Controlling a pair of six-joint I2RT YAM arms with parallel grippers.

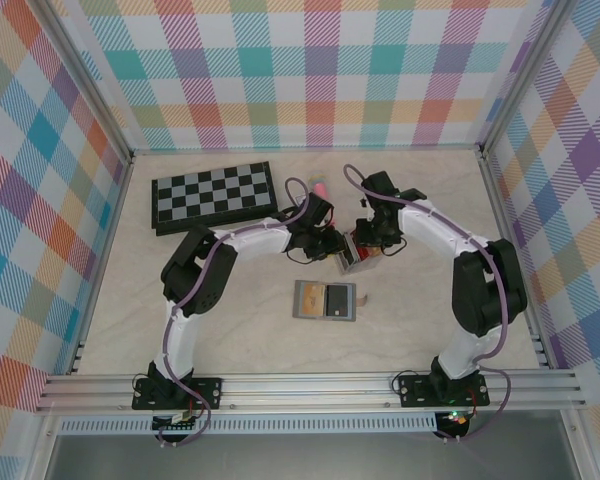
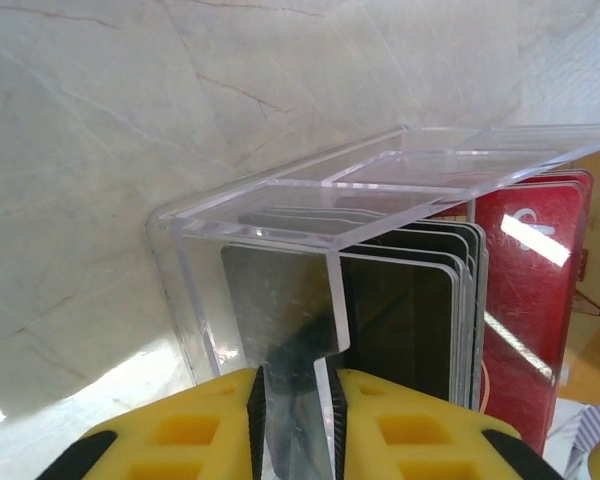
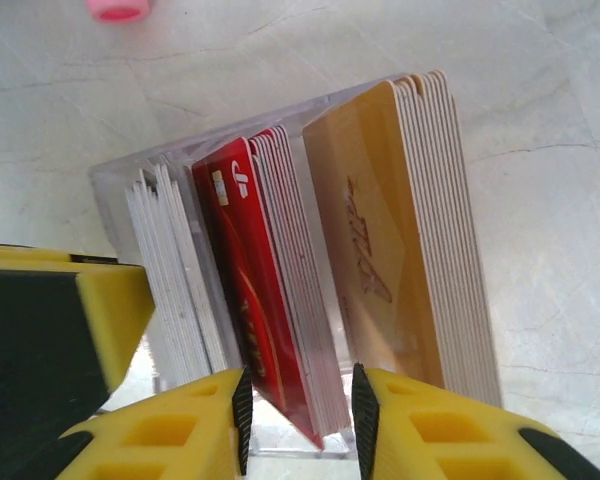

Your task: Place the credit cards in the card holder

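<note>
The front red card (image 3: pixel 245 290) carries a white logo, something like a "J" with a second letter, not fully legible. The front tan card (image 3: pixel 375 230) has raised lettering along its length, too slanted to read. Both stacks stand upright in a clear slotted rack (image 3: pixel 115 190). A third stack of dark cards (image 2: pixel 405 320) shows its faces to the left wrist camera, while the right wrist camera sees pale edges there. The right claw (image 3: pixel 300 430) straddles the red stack's lower end, fingers narrowly apart; whether they press I cannot tell. The left claw (image 2: pixel 295 425) leaves a slim gap around a grey card (image 2: pixel 275 300) at the rack's end, and whether it grips is unclear. From above, the card holder (image 1: pixel 305 300) lies open on the worktop (image 1: pixel 230 330) at 7 o'clock of the rack, with a tan rectangle on it. A chessboard (image 1: pixel 215 197) sits at 10 o'clock.
</note>
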